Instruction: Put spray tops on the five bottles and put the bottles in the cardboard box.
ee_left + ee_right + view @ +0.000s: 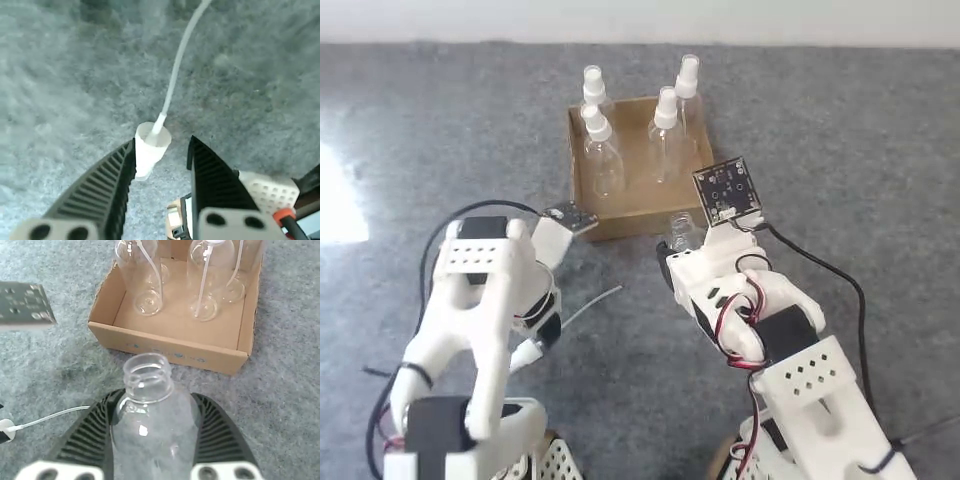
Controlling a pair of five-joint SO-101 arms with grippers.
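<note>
Right pincer pinching uncapped bottle just beside cardboard box, four capped bottles standing inside, left pincer sitting spread around spray top, cap touching one jaw.

We find the left arm bent forward with its wrist pitched down at the table. The left gripper has its jaws parted around a spray top, which touches one finger only. The right arm reaches forward and low, with the right gripper clamped against both sides of an upright bottle.
</note>
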